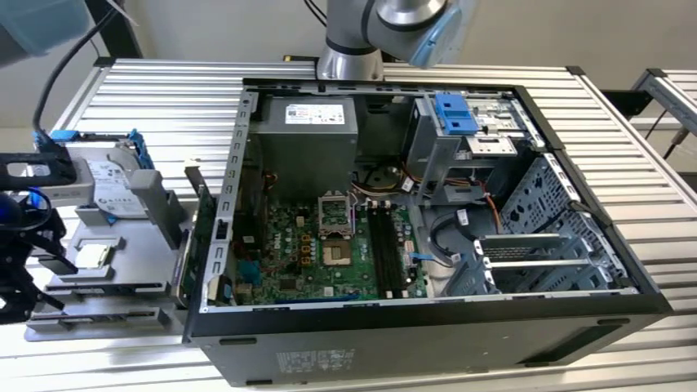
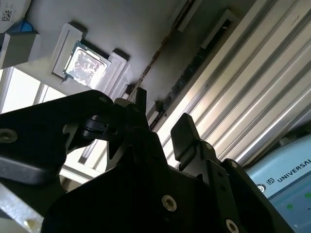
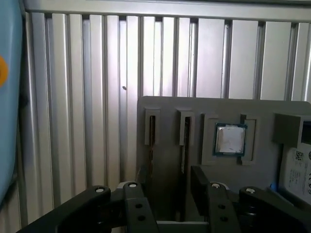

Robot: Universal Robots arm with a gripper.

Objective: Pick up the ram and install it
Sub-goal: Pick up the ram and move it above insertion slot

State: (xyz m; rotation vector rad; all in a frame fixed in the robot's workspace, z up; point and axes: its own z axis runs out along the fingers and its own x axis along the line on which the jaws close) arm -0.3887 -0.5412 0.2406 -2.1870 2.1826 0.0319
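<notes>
The ribbed aluminium table [image 1: 163,90] runs under everything. A black tower computer case [image 1: 436,343] lies open on its side on that table, well away from the gripper, with its green board and long black slots facing up.

Directly beneath the black two-fingered gripper [image 3: 165,182] sits a flat grey plastic holder [image 3: 165,111]. At the holder's far end from the gripper rests a silver hard drive in a blue bracket [image 1: 109,184].

The gripper hangs over the slotted end of the holder. Its fingers [image 2: 182,128] are spread wide apart and have hold of nothing.

The ram [image 2: 194,65], a thin dark circuit-board stick, stands on edge in the narrow slot nearest the holder's border. In the first wrist view the ram's [image 3: 152,141] near end lines up with the gap between the open fingers, and neither finger seems to touch it. A second slot runs just beside it. It shows a thin dark edge too, but I cannot tell what is in it.

A small square silver chip [image 3: 230,139] lies in its own pocket just past that second slot, off to one side of the gripper.
</notes>
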